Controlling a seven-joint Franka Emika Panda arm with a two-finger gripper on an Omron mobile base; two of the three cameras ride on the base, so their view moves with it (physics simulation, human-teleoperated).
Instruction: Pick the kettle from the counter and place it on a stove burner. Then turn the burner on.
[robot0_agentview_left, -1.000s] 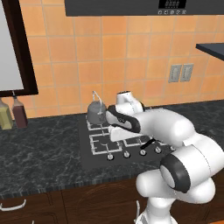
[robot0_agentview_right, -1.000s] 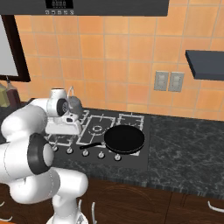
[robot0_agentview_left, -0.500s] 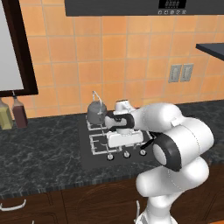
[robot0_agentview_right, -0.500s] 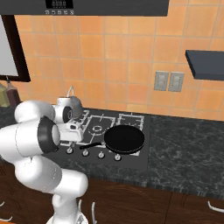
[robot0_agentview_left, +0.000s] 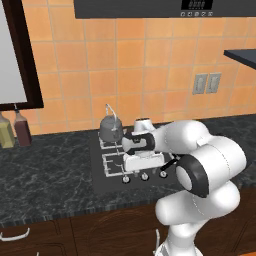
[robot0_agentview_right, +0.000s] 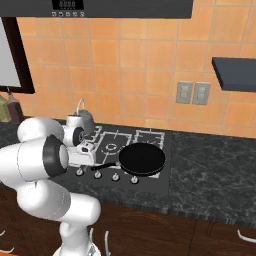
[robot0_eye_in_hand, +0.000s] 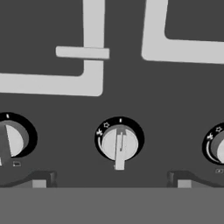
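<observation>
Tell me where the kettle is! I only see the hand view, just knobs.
Observer: The kettle sits on the rear-left burner.
Operator: Is anything else on the stove?
Observer: Yes, a black pan lies toward the front, right of the kettle.
Operator: Is my gripper near the kettle?
Observer: The gripper hangs over the front knobs, in front of the kettle and apart from it.

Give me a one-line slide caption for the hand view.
Gripper open above the cooktop's middle knob, with pale grates beyond.
</observation>
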